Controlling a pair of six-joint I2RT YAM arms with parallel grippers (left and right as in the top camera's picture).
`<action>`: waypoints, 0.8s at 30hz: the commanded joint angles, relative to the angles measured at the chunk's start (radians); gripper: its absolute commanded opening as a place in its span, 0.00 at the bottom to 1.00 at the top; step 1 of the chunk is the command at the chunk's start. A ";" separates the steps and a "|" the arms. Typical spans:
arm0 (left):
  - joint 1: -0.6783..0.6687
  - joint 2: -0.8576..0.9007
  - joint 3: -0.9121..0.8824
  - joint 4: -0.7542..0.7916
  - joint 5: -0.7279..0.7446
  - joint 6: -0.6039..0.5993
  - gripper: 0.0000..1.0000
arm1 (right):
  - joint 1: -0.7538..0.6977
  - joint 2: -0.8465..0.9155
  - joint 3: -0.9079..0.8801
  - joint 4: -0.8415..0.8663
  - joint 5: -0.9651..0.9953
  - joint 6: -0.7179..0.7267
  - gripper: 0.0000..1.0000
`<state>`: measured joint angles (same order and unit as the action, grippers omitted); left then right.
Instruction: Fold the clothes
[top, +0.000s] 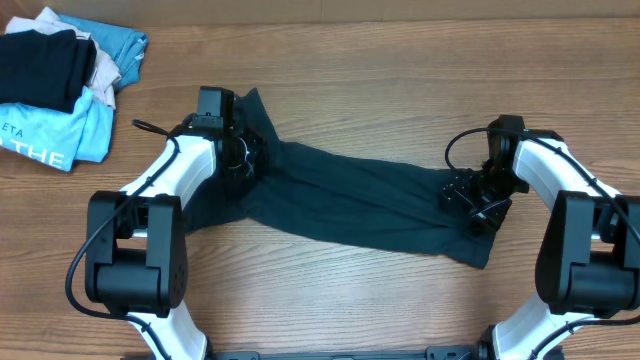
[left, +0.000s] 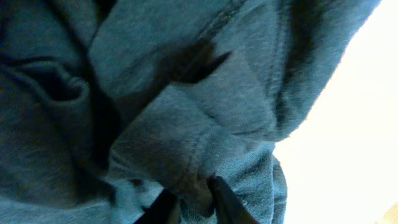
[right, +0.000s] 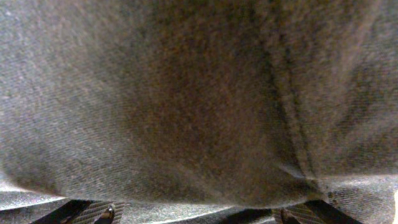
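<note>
The dark navy-teal garment (top: 350, 200) lies wrinkled in a long band across the table, between my two grippers. No lettering shows. My left gripper (top: 241, 157) is at the garment's left end. In the left wrist view its fingers (left: 194, 200) are pinched shut on a hemmed fold of the fabric (left: 186, 143). My right gripper (top: 472, 197) is low on the garment's right end. In the right wrist view its fingers (right: 196, 214) stand wide apart, with the fabric (right: 199, 99) bulging between them and filling the view.
A pile of other clothes sits at the far left corner: a black folded garment (top: 40, 65), a light-blue shirt printed "THE" (top: 55, 135) and a beige piece (top: 103, 70). Bare wooden table (top: 400, 90) surrounds the garment.
</note>
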<state>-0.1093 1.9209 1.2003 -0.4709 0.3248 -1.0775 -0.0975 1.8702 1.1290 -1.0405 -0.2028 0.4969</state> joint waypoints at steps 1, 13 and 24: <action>0.000 0.007 0.007 -0.030 -0.011 0.039 0.10 | -0.003 -0.007 -0.008 0.004 0.006 -0.007 0.78; 0.010 -0.162 0.009 -0.264 -0.328 0.147 0.17 | -0.003 -0.007 -0.008 0.007 0.007 -0.007 0.77; 0.107 -0.163 0.015 -0.311 -0.307 0.306 0.22 | -0.003 -0.007 -0.008 0.011 0.006 -0.003 0.77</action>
<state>0.0002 1.7760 1.2011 -0.7853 -0.0364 -0.8555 -0.0975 1.8702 1.1290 -1.0393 -0.2028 0.4969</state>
